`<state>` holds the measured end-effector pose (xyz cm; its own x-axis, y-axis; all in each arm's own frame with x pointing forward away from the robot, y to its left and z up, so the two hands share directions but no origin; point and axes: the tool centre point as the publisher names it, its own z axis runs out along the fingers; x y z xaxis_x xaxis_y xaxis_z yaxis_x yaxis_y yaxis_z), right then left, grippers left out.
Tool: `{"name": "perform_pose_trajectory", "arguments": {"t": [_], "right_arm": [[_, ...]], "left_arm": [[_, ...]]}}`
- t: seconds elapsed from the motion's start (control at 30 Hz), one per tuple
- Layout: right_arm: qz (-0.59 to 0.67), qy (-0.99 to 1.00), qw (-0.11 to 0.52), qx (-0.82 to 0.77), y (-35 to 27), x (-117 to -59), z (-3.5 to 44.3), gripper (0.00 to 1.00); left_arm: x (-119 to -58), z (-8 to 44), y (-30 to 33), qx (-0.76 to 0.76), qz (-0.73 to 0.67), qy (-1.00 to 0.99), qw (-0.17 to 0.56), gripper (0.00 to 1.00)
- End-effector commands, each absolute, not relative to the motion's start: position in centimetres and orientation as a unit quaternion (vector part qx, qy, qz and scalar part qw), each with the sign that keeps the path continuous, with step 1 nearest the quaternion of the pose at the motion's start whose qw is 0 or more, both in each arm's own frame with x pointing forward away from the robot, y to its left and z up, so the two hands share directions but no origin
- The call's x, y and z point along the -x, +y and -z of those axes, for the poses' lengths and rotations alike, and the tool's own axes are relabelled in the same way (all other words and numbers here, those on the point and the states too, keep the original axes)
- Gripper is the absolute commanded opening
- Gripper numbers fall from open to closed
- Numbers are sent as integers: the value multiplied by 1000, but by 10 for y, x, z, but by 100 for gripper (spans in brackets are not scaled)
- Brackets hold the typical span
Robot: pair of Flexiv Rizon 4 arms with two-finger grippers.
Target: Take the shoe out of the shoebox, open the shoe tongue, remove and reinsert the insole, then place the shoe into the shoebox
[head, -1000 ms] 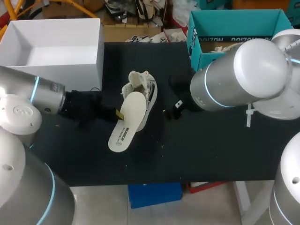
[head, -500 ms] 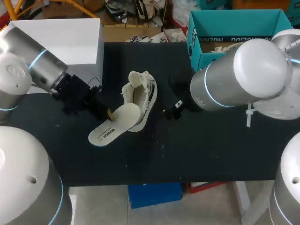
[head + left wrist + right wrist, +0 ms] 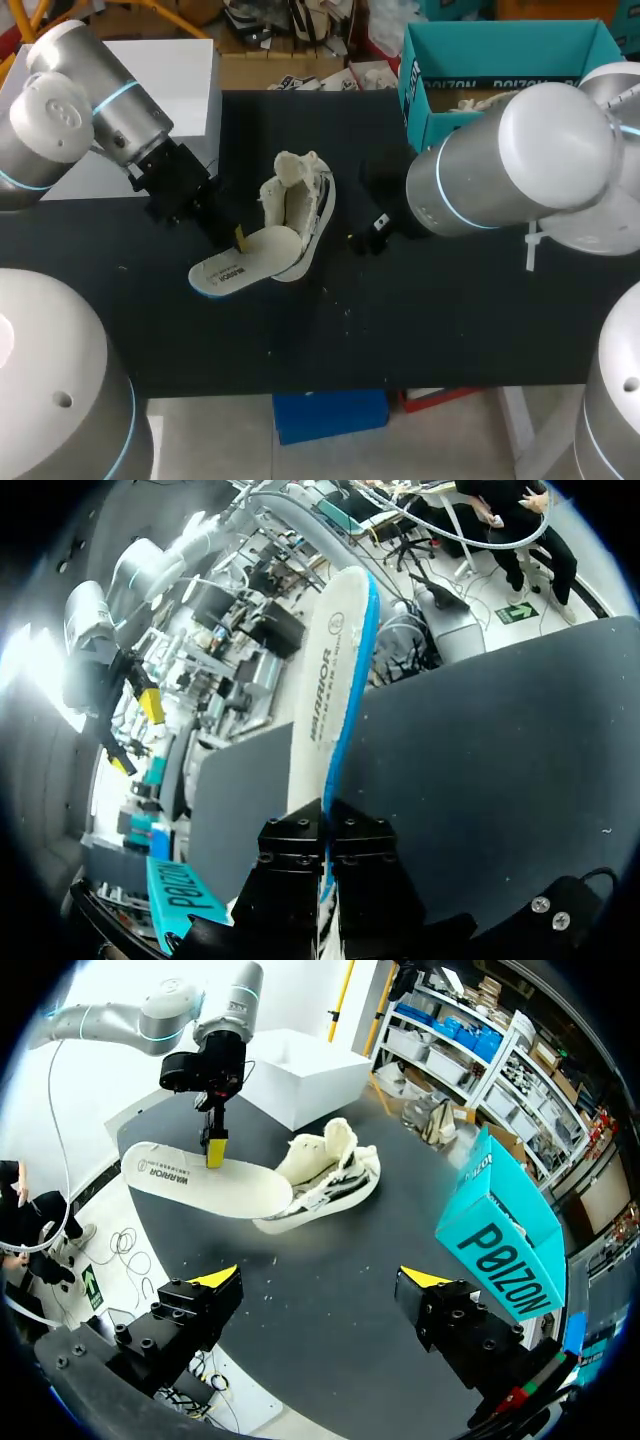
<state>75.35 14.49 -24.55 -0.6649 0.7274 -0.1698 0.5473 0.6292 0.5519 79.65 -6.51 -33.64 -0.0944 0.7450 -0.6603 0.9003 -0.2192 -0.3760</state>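
Now | your L gripper (image 3: 327, 812) clamped on insole (image 3: 335, 650), which runs out ahead of it, end touching shoe (image 3: 300, 205) | R gripper (image 3: 320, 1282) wide open, empty, shoe ahead.

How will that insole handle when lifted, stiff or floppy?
Probably light and semi-stiff: the insole, pinched at one edge by the left jaws, spans nearly flat. Thin, so it may flex or slip if tugged against the shoe.

The shoe (image 3: 305, 205) lay at the middle of the table (image 3: 450, 320). From it, the insole (image 3: 240, 265) reached toward 8 o'clock, pinched by the left gripper (image 3: 239, 238). The shoebox (image 3: 195, 110) stood at 10 o'clock, the teal box (image 3: 440, 110) at 2 o'clock and the right gripper (image 3: 368, 236) at 3 o'clock.
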Motion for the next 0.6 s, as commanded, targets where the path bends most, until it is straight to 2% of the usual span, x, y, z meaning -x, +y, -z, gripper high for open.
{"name": "perform_pose_trajectory", "arguments": {"t": [0.03,0.6], "right_arm": [[-235,882,193,-361,144,-753,246,100],[-235,882,193,-361,144,-753,246,100]], "left_arm": [[-799,335,-68,-670,383,628,99,0],[-834,350,-85,-637,366,663,142,0]]}}
